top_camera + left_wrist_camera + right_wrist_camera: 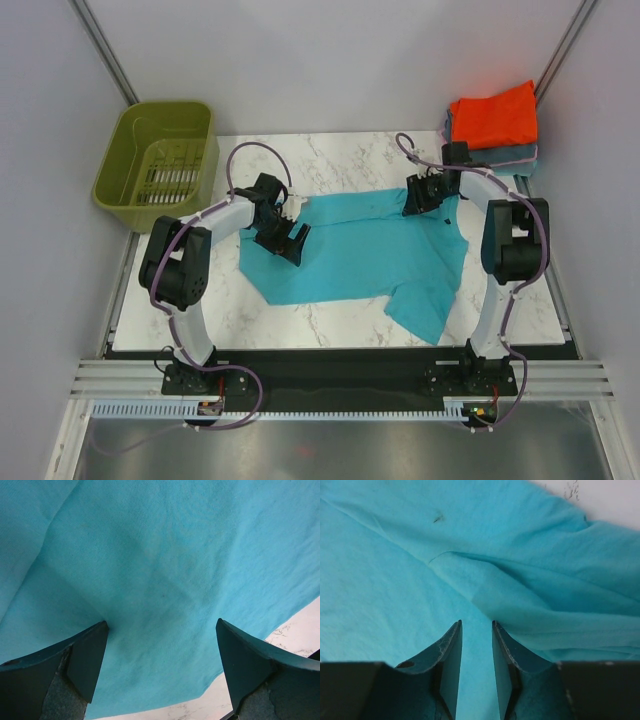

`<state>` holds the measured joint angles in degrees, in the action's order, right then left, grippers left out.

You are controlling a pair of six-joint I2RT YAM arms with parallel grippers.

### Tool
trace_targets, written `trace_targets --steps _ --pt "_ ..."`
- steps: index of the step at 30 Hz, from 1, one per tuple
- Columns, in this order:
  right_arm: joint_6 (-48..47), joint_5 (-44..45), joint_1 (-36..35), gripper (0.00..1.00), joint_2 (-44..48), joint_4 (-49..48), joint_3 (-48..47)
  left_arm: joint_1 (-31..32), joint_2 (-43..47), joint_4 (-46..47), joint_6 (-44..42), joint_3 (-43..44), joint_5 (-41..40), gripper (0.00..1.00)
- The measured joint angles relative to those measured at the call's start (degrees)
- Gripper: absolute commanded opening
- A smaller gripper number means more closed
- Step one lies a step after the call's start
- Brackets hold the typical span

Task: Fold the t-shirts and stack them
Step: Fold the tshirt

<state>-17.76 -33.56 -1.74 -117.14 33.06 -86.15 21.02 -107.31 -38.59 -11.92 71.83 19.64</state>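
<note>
A teal t-shirt (370,255) lies spread on the marble table (330,320), one sleeve trailing toward the front right. My left gripper (287,236) hovers over the shirt's left part; in the left wrist view it (161,621) is wide open above smooth teal cloth (160,555), close to the shirt's edge. My right gripper (421,194) is low over the shirt's upper right. In the right wrist view it (476,621) shows a narrow gap with flat cloth behind it, and a fold (520,600) lies against the right fingertip. An orange-red folded t-shirt (493,115) lies on a grey-blue one (518,157) at the back right corner.
An olive-green plastic basket (160,150) stands on the table's back left corner. Grey walls close in on both sides. Bare marble (300,630) shows beside the shirt's edge in the left wrist view.
</note>
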Motion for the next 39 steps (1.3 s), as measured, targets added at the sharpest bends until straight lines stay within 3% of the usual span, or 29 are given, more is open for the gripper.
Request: trace_targets --steps 18,39 --pt "0.2 4.2 -1.7 0.36 -4.9 -1.3 -3.9 0.0 -0.2 0.1 0.5 0.1 0.0 0.96" --pt "-0.5 5.6 -4.3 0.36 3.5 -0.5 3.5 0.1 -0.7 0.1 1.0 0.7 0.1 0.96"
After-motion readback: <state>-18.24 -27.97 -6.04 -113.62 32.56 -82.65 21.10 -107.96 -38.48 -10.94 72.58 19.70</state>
